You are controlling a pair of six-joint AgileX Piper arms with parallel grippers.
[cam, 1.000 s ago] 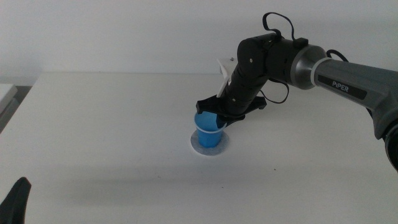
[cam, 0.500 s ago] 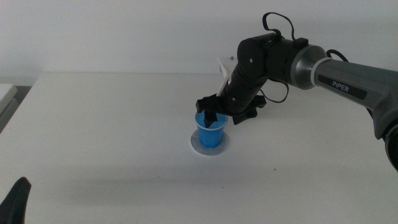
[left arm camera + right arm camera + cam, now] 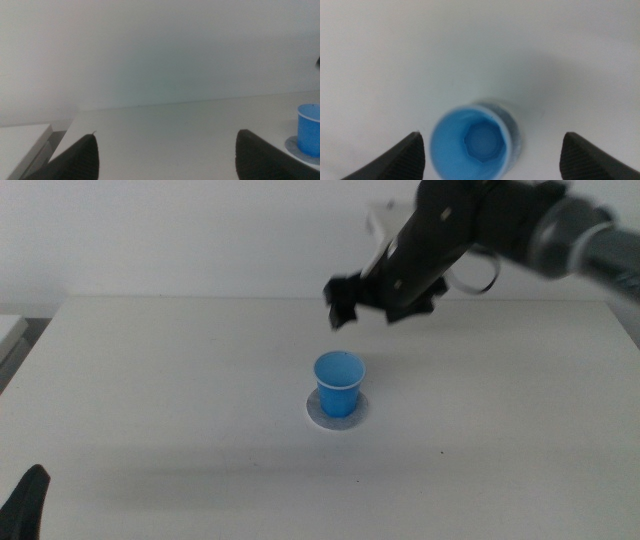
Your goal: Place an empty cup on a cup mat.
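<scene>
White table [image 3: 180, 380], pale wall [image 3: 200, 230], cup [image 3: 339, 382] on cup mat [image 3: 312, 412]

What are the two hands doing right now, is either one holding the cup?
Right hand: open, empty, raised above the cup, which stands on the cup mat.
Left hand: open, empty, waiting raised at the table's near edge.

Counter [image 3: 180, 380]: flat, plain white, matte, running back to a pale wall. One item lies directly on it: the cup mat [image 3: 336, 417], a round grey disc with a thin white edge, about mid-counter. The cup [image 3: 339, 383] stands upright on the mat, bright blue, mouth up, empty inside in the right wrist view.
</scene>
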